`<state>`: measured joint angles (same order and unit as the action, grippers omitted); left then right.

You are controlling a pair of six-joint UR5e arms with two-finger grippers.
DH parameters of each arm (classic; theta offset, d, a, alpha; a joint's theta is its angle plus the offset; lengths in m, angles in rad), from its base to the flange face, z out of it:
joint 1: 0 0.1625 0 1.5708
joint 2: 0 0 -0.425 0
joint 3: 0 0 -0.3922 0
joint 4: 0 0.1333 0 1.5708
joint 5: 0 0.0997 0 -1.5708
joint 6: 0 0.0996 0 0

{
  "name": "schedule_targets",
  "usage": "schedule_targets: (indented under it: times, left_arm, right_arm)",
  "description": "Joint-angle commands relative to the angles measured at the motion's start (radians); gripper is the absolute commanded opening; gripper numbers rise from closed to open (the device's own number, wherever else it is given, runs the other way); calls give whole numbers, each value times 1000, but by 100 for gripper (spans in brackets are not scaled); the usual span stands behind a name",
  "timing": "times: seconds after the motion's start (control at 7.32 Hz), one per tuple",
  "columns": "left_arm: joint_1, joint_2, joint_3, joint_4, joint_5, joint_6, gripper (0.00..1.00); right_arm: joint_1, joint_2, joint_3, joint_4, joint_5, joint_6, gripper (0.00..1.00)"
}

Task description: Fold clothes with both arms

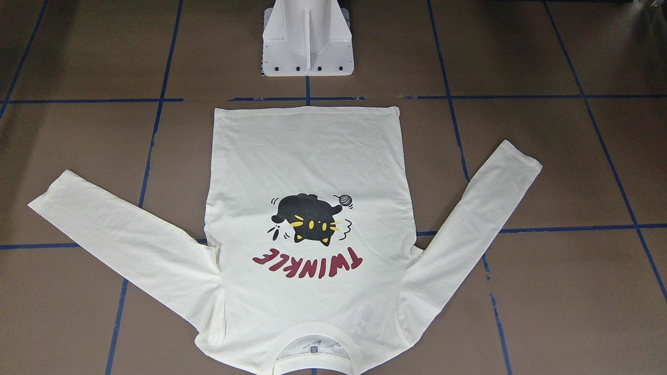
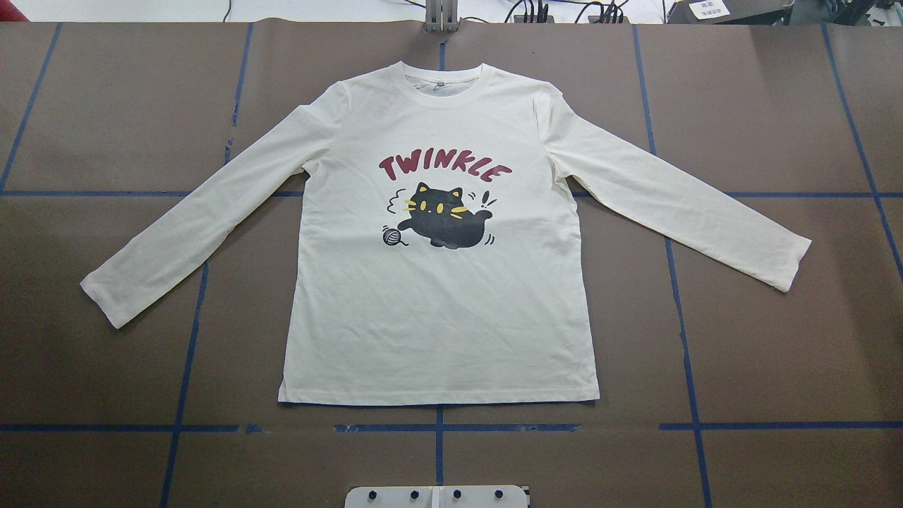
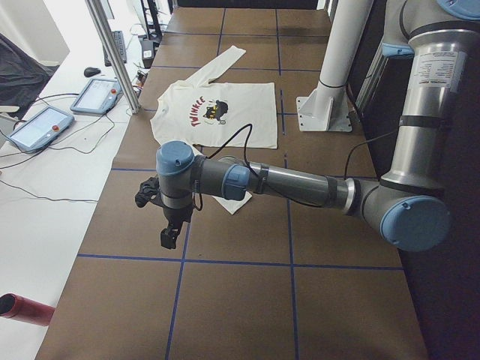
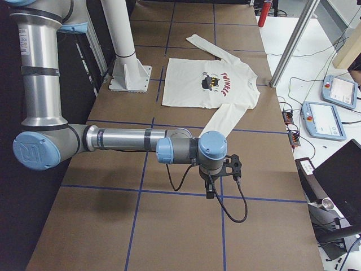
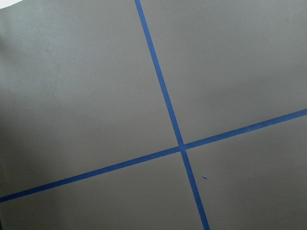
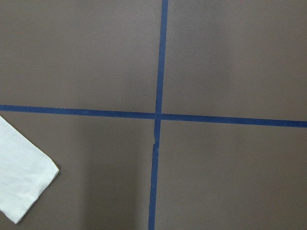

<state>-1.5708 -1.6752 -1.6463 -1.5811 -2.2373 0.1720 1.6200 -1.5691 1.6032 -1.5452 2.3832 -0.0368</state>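
The cream shirt (image 2: 437, 317) lies flat and smooth on the brown counter (image 2: 776, 353), print side up: a black cat (image 2: 446, 219) under dark red "TWINKLE" lettering (image 2: 444, 168). It sits mid-counter, just in front of the white pedestal (image 1: 307, 39).

The left gripper (image 3: 169, 232) hangs over bare counter past the left cuff, apart from the cloth. The right gripper (image 4: 210, 192) hangs likewise past the right cuff (image 6: 24, 187). Only the side views show them, so I cannot tell how far their jaws stand apart.

The body's long axis runs away from the robot, with the hem (image 2: 437, 402) nearest the pedestal and the collar (image 2: 444, 88) at the far edge. Both sleeves (image 2: 204, 219) spread outward, slanting back toward the robot.
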Motion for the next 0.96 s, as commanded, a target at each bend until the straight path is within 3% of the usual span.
schedule_targets:
  times: [0.0, 0.27, 0.55, 0.68, 0.82]
  left_arm:
    - [0, 2, -13, 1, 2, -6, 100]
    - [2, -15, -13, 4, -1, -6, 100]
    - [6, -20, -27, -16, -66, -6, 100]
    - [18, -14, -29, -72, -70, -5, 100]
    - [20, -8, -33, -88, -73, -6, 100]
  right_arm:
    - [0, 1, 1, 0, 13, 0, 100]
    - [-2, 3, -15, -1, 49, 1, 100]
    - [-3, 41, -9, -4, 80, 2, 100]
    - [-37, -7, 7, 44, 80, 8, 100]
    - [-111, -44, 18, 163, 48, 159, 100]
